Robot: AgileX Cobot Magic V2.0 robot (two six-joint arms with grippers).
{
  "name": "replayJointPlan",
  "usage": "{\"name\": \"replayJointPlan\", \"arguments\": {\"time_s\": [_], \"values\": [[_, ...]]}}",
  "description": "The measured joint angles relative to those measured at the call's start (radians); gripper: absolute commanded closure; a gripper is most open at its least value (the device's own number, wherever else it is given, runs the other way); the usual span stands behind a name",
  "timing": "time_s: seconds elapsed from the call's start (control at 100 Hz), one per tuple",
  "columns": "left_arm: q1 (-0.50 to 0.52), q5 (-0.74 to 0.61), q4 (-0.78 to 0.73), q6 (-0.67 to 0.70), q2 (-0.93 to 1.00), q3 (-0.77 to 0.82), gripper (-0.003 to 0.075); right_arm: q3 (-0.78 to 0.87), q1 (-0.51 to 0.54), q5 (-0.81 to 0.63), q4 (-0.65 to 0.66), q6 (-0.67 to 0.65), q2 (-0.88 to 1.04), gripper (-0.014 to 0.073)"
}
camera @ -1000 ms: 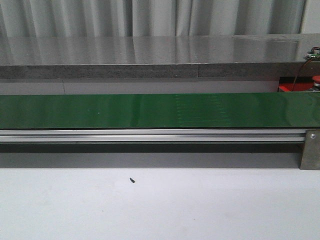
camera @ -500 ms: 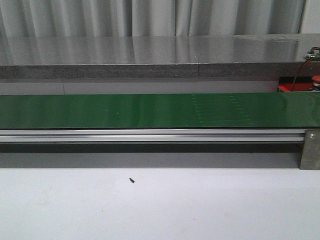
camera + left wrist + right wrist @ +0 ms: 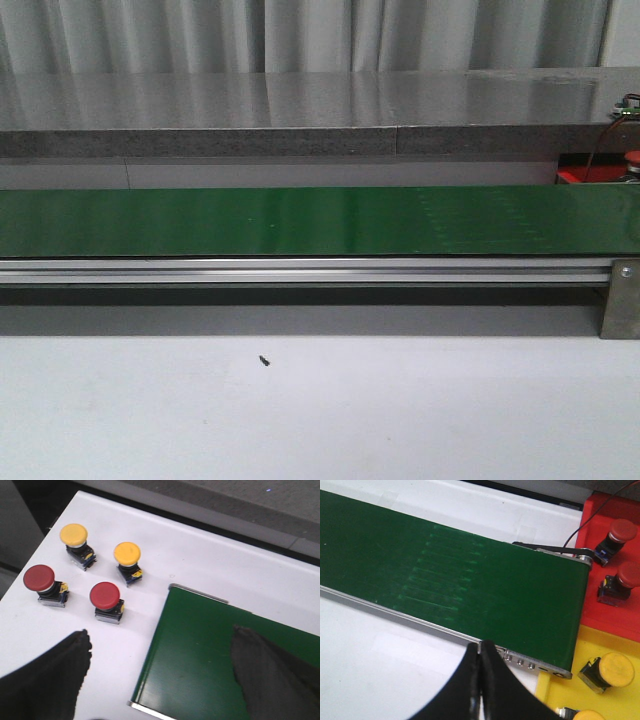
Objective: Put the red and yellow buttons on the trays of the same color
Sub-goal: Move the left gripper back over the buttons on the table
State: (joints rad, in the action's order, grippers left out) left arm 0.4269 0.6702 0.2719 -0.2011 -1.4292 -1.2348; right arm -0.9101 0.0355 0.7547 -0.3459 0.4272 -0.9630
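From the front, the long green belt [image 3: 320,221] runs left to right across the white table [image 3: 320,420]. At the far right end I see a bit of the red tray [image 3: 585,174] with one red button [image 3: 630,160] on it. A tiny dark speck [image 3: 264,360] lies on the table, near me.

On my left wrist view, my left hand [image 3: 160,680] is wide open, holding nothing. Two yellow buttons [image 3: 73,534] [image 3: 127,553] and two red buttons [image 3: 39,578] [image 3: 105,595] stand upright on the white table, caps up, just beside the belt's end [image 3: 210,655]. They stand apart from each other, with bare table around them.

On my right wrist view, my right hand [image 3: 480,680] is pressed closed, holding nothing. It hangs over the belt's near edge [image 3: 445,580]. Past the belt's end, two red buttons [image 3: 622,529] [image 3: 630,575] stand upright on the red tray [image 3: 600,510]. Yellow buttons [image 3: 615,670] [image 3: 587,715] lie on the yellow tray [image 3: 600,640]. A thin dark wire [image 3: 580,527] crosses the red tray.
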Motion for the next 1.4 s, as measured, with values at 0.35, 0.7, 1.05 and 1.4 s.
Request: {"name": "replayJointPlan", "arguments": {"time_s": [0.35,0.7,1.05,1.4], "values": [[0.080,-0.030,-0.026,0.002,-0.282,-0.101,0.0156,0.000,0.000,0.000,0.000,0.000,0.000,0.0690],[0.088,-0.044,-0.030,0.002,-0.497,-0.233,0.0156,0.000,0.000,0.000,0.000,0.000,0.000,0.0690],[0.057,-0.050,-0.034,0.002,-0.603,-0.340,0.0156,0.000,0.000,0.000,0.000,0.000,0.000,0.0690],[0.018,-0.074,-0.059,0.002,-0.621,-0.370,0.0156,0.000,0.000,0.000,0.000,0.000,0.000,0.0690]]}}
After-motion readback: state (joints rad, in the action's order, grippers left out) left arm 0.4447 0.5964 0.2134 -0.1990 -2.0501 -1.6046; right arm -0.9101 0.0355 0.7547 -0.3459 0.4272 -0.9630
